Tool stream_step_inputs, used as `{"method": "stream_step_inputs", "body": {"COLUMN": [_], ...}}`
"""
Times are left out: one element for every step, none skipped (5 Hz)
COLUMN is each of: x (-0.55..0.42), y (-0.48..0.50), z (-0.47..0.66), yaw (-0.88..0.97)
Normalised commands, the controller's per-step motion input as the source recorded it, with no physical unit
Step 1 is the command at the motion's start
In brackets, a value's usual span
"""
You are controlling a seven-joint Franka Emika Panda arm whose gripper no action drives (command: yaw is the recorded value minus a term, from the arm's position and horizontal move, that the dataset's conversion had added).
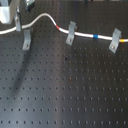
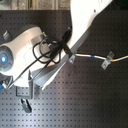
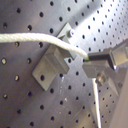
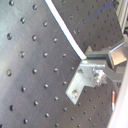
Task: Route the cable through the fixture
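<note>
The white cable (image 1: 45, 16) runs from the first exterior view's left edge, arcs up, then drops to its red band (image 1: 59, 26) and on to its blue band (image 1: 95, 36). The upright grey fixture (image 1: 26, 39) stands at the first exterior view's left, and the cable passes just above its top. My gripper (image 1: 17, 25) is beside it, shut on the cable. In both wrist views the cable (image 3: 40, 40) (image 4: 65, 30) passes between my fingertips (image 3: 100, 56) (image 4: 102, 56), close over the fixture (image 3: 52, 67) (image 4: 84, 79).
Two leaning grey clips (image 1: 71, 33) (image 1: 115, 40) hold the cable to the first exterior view's right. A black perforated board (image 1: 65, 85) lies under everything. In the second exterior view the arm (image 2: 45, 50) hides the fixture; the blue band (image 2: 96, 56) and a clip (image 2: 106, 61) show.
</note>
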Motion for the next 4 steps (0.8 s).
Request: {"method": "stream_step_inputs", "body": {"x": [-0.065,-0.002,-0.009,0.000], "y": [-0.090,-0.015,0.002,0.000], "z": [0.00,-0.04,-0.06,-0.05], "yaw": [0.37,0.91,0.94,0.95]}}
